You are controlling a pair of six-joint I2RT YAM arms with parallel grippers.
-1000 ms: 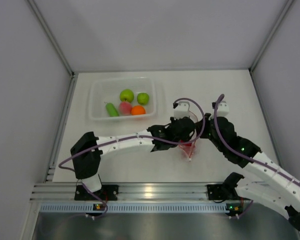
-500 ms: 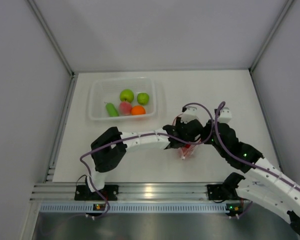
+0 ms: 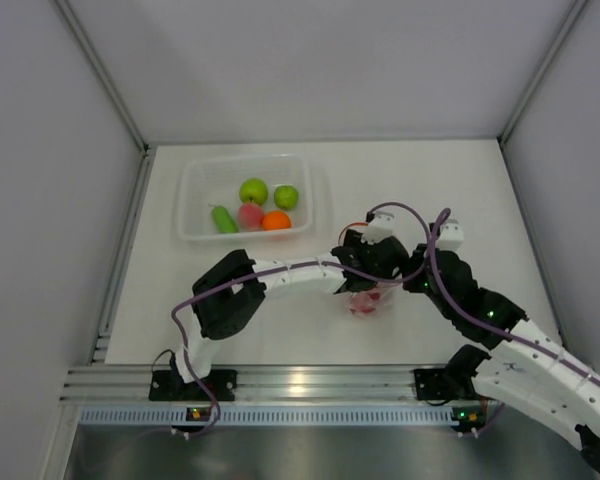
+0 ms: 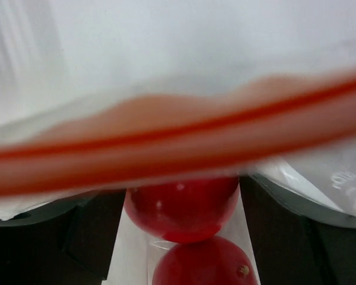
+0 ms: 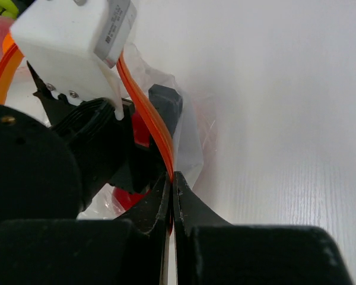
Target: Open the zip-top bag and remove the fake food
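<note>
The zip-top bag [image 3: 368, 298] hangs near the table's middle, its orange-red zipper strip [image 5: 147, 101] pinched by my shut right gripper [image 5: 171, 181]. My left gripper [image 3: 372, 270] points down into the bag's mouth. In the left wrist view the blurred zipper strip [image 4: 178, 139] crosses in front. Below it, my left gripper [image 4: 184, 237] is open, with dark fingers [image 4: 77, 237] on either side of two red fake food pieces [image 4: 181, 205], one above the other. One red piece [image 5: 126, 199] shows through the plastic in the right wrist view.
A clear rigid tub [image 3: 195, 190] stands at the back left. It holds two green apples [image 3: 253, 190], a green piece [image 3: 224, 219], a pink one [image 3: 250, 214] and an orange one [image 3: 276, 221]. Grey walls close in the table's sides and back.
My left gripper has opened wide and sunk into the bag's mouth, its elbow swinging right. The right gripper kept its pinch on the zipper strip and shifted slightly.
</note>
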